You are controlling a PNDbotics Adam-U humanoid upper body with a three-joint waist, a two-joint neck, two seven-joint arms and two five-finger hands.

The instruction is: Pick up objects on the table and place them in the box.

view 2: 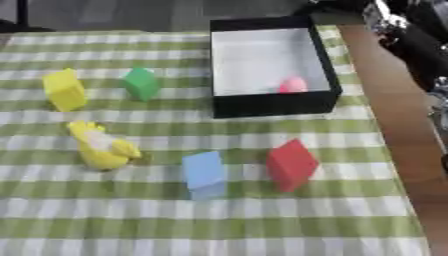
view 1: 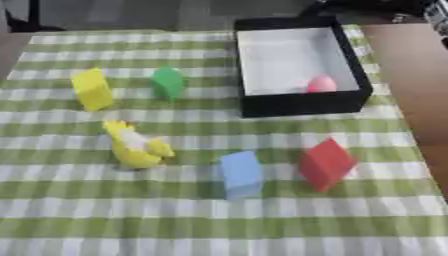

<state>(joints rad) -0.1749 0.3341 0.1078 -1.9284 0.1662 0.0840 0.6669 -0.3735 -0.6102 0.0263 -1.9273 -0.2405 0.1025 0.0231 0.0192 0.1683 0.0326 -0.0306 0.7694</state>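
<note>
- In the right eye view a black robot arm [view 2: 411,45] with silver parts comes in along the right edge, past the box's right wall; whether a hand shows on it, and how its fingers stand, I cannot tell.
- The left hand shows in neither view.
- The box [view 1: 302,104] nearest that arm is black outside and white inside, open at the top, standing at the far right of the surface.
- A pink rounded object [view 1: 321,84] lies inside the box, in its near right corner, against the front wall.
- A red block [view 1: 326,163] stands tilted on the cloth, in front of the box and apart from it.
- A light blue block [view 1: 241,173] stands just to the left of the red one, close to it but not touching.
- A yellow toy [view 1: 134,145] with a white patch, of uneven shape, lies farther left, at mid-depth.
- A green block [view 1: 167,82] stands behind it, left of the box and apart from its wall.
- A yellow block [view 1: 92,89] stands tilted to the left of the green one, with a gap between them.
- A green-and-white checked cloth [view 1: 219,225] covers the surface; bare brown wood [view 2: 411,165] shows along the right side.
</note>
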